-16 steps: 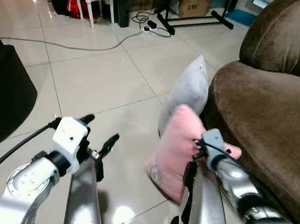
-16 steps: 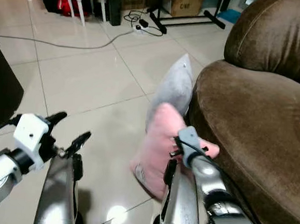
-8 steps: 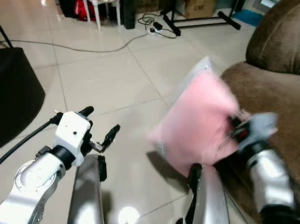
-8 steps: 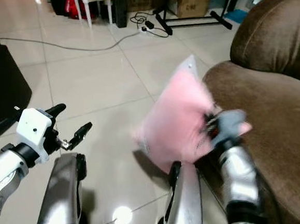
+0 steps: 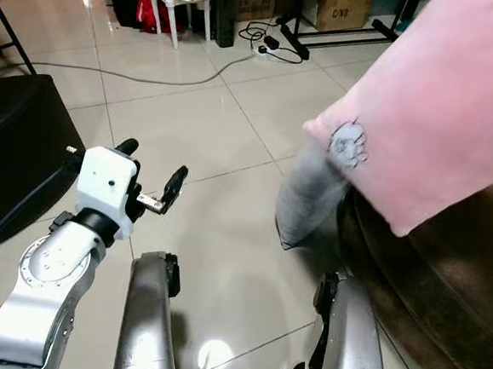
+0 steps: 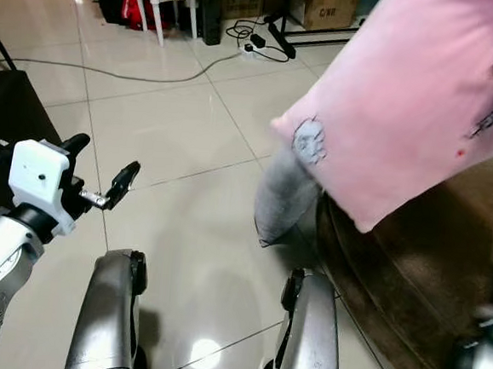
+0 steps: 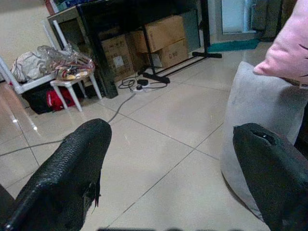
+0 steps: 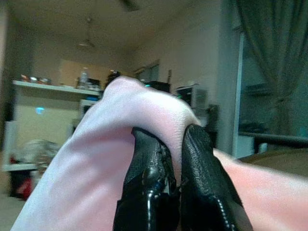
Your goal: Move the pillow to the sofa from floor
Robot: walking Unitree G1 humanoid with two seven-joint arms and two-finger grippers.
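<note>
The right gripper [image 8: 166, 166] pinches a fold of the pink pillow [image 5: 440, 106], held aloft over the brown sofa [image 5: 444, 277] at the scene's right. A grey pillow [image 5: 310, 194] leans against the sofa's front on the tiled floor [image 5: 190, 137]. The left gripper [image 5: 149, 177] hovers left, fingers spread, holding nothing.

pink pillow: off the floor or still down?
Off the floor. The pink pillow hangs in the air above the brown sofa, its edge pinched in the right gripper; grey pillow remains below.
</note>
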